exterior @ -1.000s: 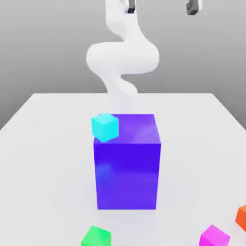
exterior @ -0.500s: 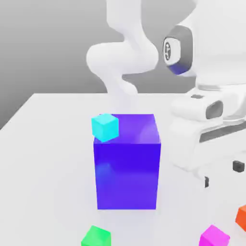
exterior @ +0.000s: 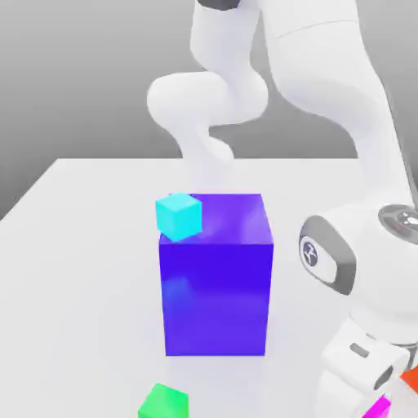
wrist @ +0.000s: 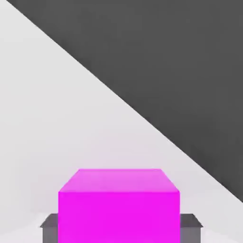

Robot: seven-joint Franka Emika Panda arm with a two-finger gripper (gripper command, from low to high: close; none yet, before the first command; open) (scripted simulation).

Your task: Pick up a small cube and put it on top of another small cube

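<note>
From the hand view the magenta cube [wrist: 118, 206] sits on the white desk [wrist: 57, 133] between the two dark fingertips [wrist: 50, 227] of the tool [wrist: 119, 228], which flank it, though whether they press on it is unclear. Judging from this, the step is the grasp: stay centred, make sure of a square grip on the side faces, then lift straight. In the exterior view the arm's wrist hides most of that cube and of the orange cube [exterior: 411, 378]; farther off, the green cube [exterior: 163, 402] is cut by the frame and the cyan cube [exterior: 179, 215] rests on top of the blue block [exterior: 216, 277].

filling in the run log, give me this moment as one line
phase: grasp | end effector: astride small bright magenta cube | cube: on white table | lifted: no
</note>
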